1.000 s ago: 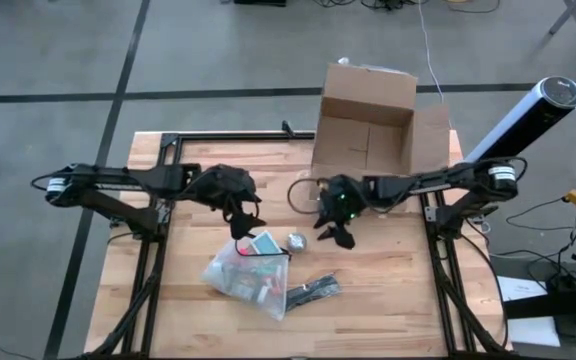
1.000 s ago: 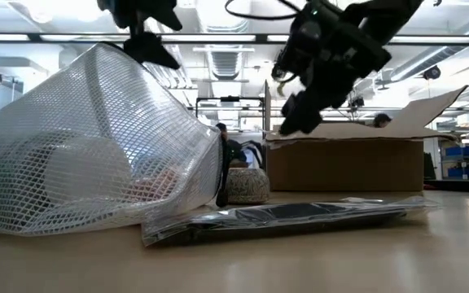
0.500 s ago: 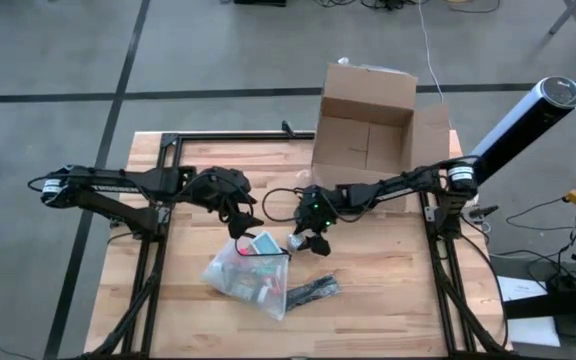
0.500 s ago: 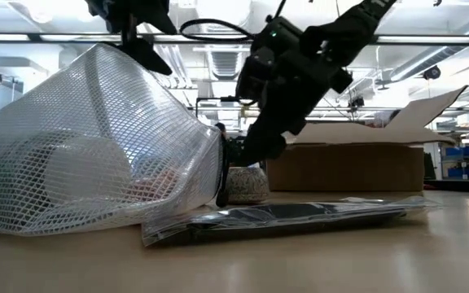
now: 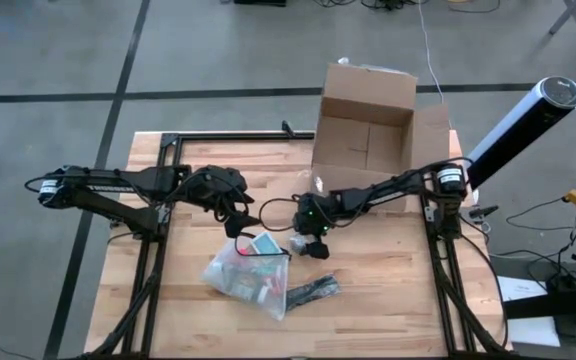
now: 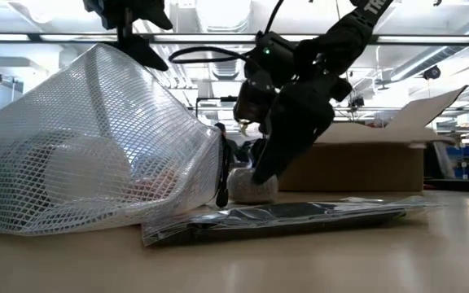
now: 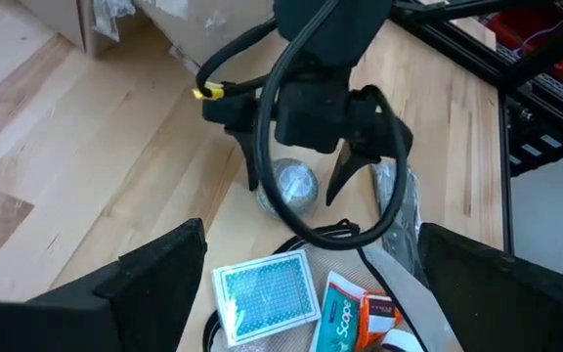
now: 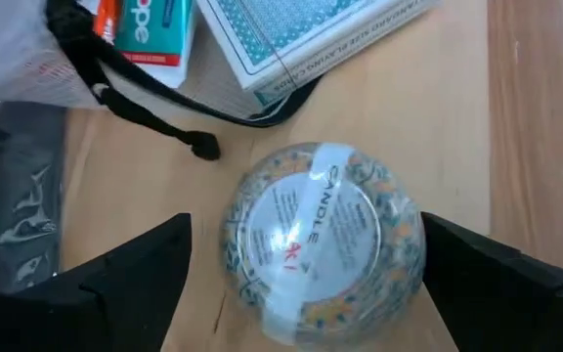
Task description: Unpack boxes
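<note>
The box [image 5: 366,125] stands open at the far edge of the bench [image 5: 388,280]. The right claw [image 5: 308,240] is spread wide, its 2 fingers either side of a small round candle [image 8: 323,240] — beside a mesh pouch [image 5: 246,272]. The left claw [image 5: 236,222], also open, hovers above that pouch.

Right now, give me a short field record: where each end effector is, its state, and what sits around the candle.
right end effector: open, straddling the candle, not yet closed
left end effector: open, above the mesh bag, holding nothing
candle: on the table, wrapped in clear film
card deck: beside the candle, at the bag's mouth
cardboard box: open, far table edge
</note>
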